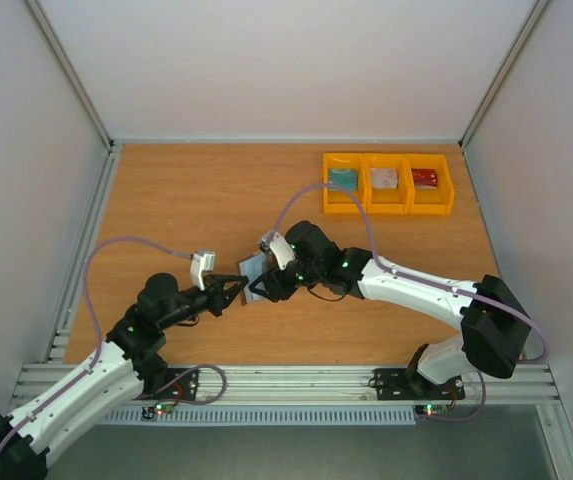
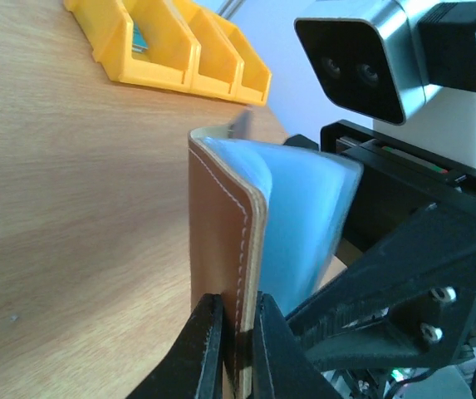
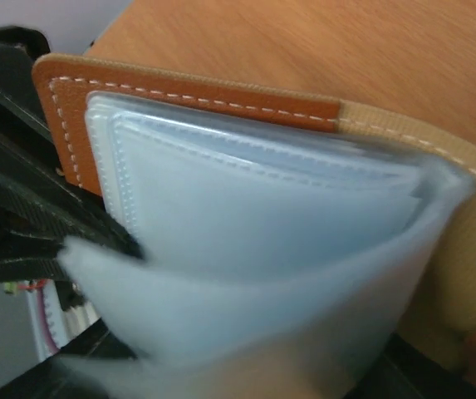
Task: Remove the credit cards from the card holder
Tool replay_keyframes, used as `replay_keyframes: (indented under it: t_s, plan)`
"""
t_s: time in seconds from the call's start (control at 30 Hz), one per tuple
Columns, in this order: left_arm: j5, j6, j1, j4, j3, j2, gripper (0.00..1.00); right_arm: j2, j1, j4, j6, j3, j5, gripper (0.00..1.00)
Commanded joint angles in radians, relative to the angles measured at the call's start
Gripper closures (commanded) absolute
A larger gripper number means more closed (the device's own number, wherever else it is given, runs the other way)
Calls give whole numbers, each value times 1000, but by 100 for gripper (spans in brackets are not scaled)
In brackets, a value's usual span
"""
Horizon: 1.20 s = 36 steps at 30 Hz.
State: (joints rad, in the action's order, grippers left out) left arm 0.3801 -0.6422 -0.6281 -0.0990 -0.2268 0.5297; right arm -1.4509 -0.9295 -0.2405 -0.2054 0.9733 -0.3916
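Three yellow bins (image 1: 389,184) stand in a row at the far right of the counter (image 1: 186,200), well apart from my work. One card lies in each: teal card (image 1: 343,179) in the left bin, whitish card (image 1: 383,178) in the middle, red card (image 1: 425,177) in the right.

The card holder (image 1: 253,268) is at mid-counter, between my two pincers. It is spread open, brown leather towards my left arm and blue-grey lining towards my right. No card shows in the pockets I can see.

My left pincer (image 2: 236,332) is clamped on the stitched leather edge of one flap, a finger on each face. My right pincer (image 1: 263,288) sits just beside the holder on the lining side. The lining fills its own camera and hides the fingers, but it is open, not gripping. The right wrist's camera housing (image 2: 362,58) crowds in close above the holder.

There is bare wood to the left and far side. Pale walls close three sides, and a metal rail (image 1: 296,380) runs along the near edge.

Both arms reach in from the near corners, elbows bent, with the wrists almost meeting.
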Motion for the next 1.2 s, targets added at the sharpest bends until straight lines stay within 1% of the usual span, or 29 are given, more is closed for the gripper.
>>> replay_keyframes:
  t_s: [0.0, 0.07, 0.2, 0.23, 0.27, 0.3, 0.4, 0.53, 0.6, 0.73, 0.8, 0.9, 1.0, 1.17]
  plan:
    - [89, -1, -16, -166, -14, -19, 100, 18, -22, 110, 0, 1, -34, 53]
    - [93, -3, -16, -172, -14, -16, 100, 32, -19, 103, 0, -6, -6, 62]
    - [96, -10, -16, -177, -14, -19, 99, 41, -13, 79, -5, 0, 4, 75]
    - [88, -14, -16, -170, -14, -22, 95, 49, -11, 77, -11, -3, -5, 78]
    - [75, -18, -16, -165, -14, -25, 88, 60, -6, 76, -15, -9, -14, 81]
    - [71, -20, -16, -162, -14, -28, 82, 75, 1, 80, -19, -17, -26, 86]
    - [74, -25, -16, -166, -13, -30, 78, 116, 30, 90, -18, -41, -68, 98]
    - [79, -28, -16, -170, -13, -28, 75, 149, 47, 113, -18, -56, -134, 99]
    - [84, -31, -16, -173, -14, -31, 69, 162, 65, 126, -16, -67, -175, 99]
    - [112, -24, -16, -196, -14, -45, 61, 203, 157, 179, 15, -124, -298, 99]
    - [120, -20, -16, -199, -15, -53, 59, 227, 204, 199, 27, -154, -340, 99]
    - [124, -12, -15, -200, -16, -63, 60, 254, 216, 173, -7, -148, -368, 99]
    - [121, 0, -13, -198, -16, -58, 69, 255, 216, 188, -3, -140, -439, 99]
    - [83, 23, -13, -159, -16, -50, 67, 253, 217, 210, 27, -137, -454, 99]
